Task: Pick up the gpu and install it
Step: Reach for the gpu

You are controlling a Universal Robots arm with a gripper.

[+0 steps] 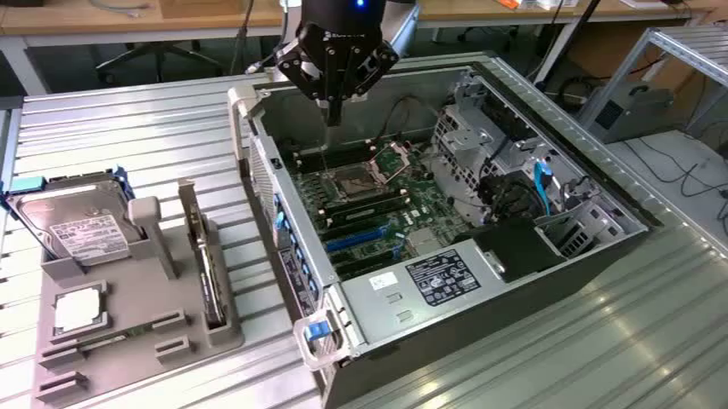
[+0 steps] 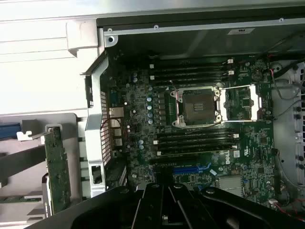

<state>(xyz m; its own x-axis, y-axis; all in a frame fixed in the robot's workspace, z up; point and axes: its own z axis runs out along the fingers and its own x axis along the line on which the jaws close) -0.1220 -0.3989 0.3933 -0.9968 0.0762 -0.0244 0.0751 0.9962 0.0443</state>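
- Hovering over the open computer case (image 1: 620, 217) with the gripper (image 1: 332, 112), jaws pressed together and holding nothing, tip above the motherboard (image 1: 381, 209) near the CPU socket (image 1: 355, 183).
- Standing on its long edge in the grey holder tray (image 1: 136, 349) at the exterior view's left, well apart from the gripper: the gpu (image 1: 205, 256), untouched, near the hard drive (image 1: 74, 226) slotted into the same tray.
- Showing to the wrist camera as a thin green board, upright just outside the case's perforated rear wall (image 2: 102, 124).
- Judging the step in hand as the reach for the card: spread the jaws before any descent, come down square to the card's faces, and pinch the top edge near its middle for a straight, untilted lift out of the tray.
- Keeping the pads off the board's small parts seems wise; likely a light but stiff piece, prone to swing from an end grip.
- Edges to mind: the rear wall and the case handle (image 1: 241, 100) between gripper and tray, and the upright post (image 1: 148, 228) just beside the card.
- Free room over the ribbed metal table (image 1: 136, 128) between case and tray.
- Tighter inside: blue slot (image 1: 361, 240) close to the rear wall, drive cage (image 1: 489, 136) and cables across the board.
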